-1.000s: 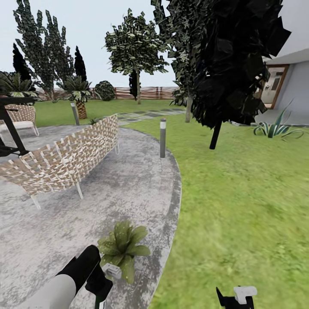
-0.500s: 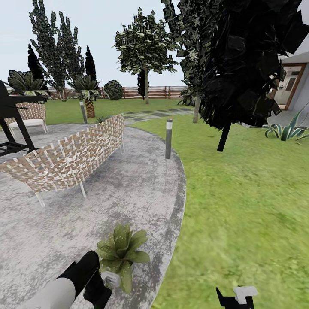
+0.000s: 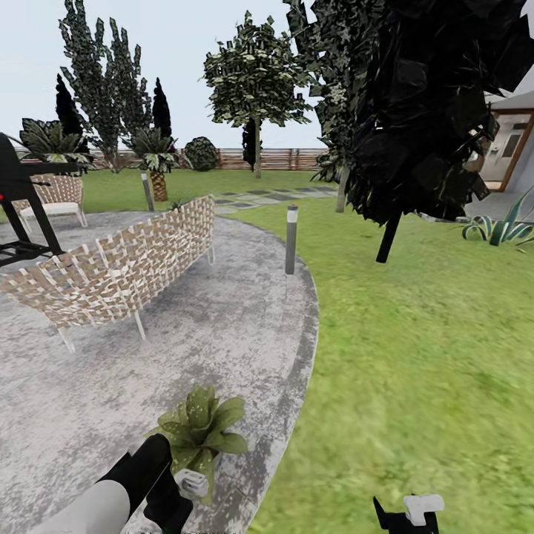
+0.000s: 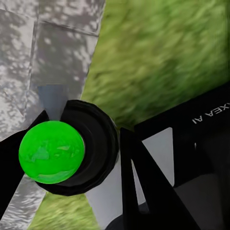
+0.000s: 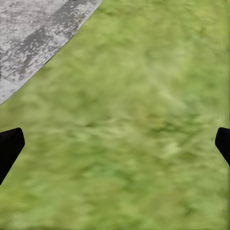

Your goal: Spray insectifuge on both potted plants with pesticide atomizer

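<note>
Left fingers (image 4: 96, 191) hold the pesticide atomizer (image 4: 51, 152) beside a potted plant (image 3: 199, 426); right fingers (image 5: 12, 143) wide.

Glossy green plastic atomizer (image 4: 51, 152) cap, mottled stone patio (image 3: 230, 326), woven wicker bench (image 3: 119, 268)

The left arm (image 3: 111, 493) has a pale grey forearm and black wrist; the black grippers carry white blocks and white lettering

The only lettering I can read is in my left wrist view, at the right edge of the frame: pale capitals "XEA AI", upside down and cut off by the edge, on the black gripper (image 4: 143, 191) body.
</note>
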